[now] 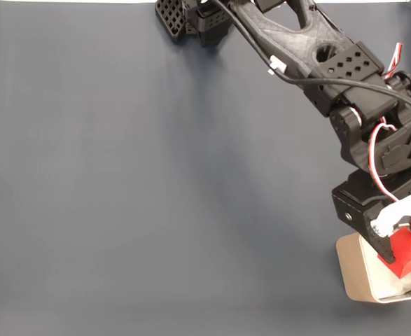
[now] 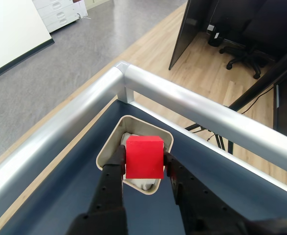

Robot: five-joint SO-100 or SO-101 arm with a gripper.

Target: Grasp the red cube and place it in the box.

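The cube (image 2: 144, 156) is held between the two fingers of the gripper (image 2: 143, 164), which are clamped against its left and right faces in the wrist view. It is carried clear of the table and hangs over the box (image 2: 109, 147), whose beige rim and white lining are seen behind and below it. In the fixed view the cube (image 1: 405, 253) is found at the lower right, over the inner part of the box (image 1: 352, 269), which sits at the table's corner near the metal rail (image 2: 192, 105). The step in hand is judged to be the placing: the grasp and the carry appear done, and the release is not yet made. What the next move calls for, it is judged, is a small lowering toward the lining and then an opening of the fingers, so that the cube is dropped inside the rim rather than on it. Whether the cube is centred over the opening cannot be told exactly.
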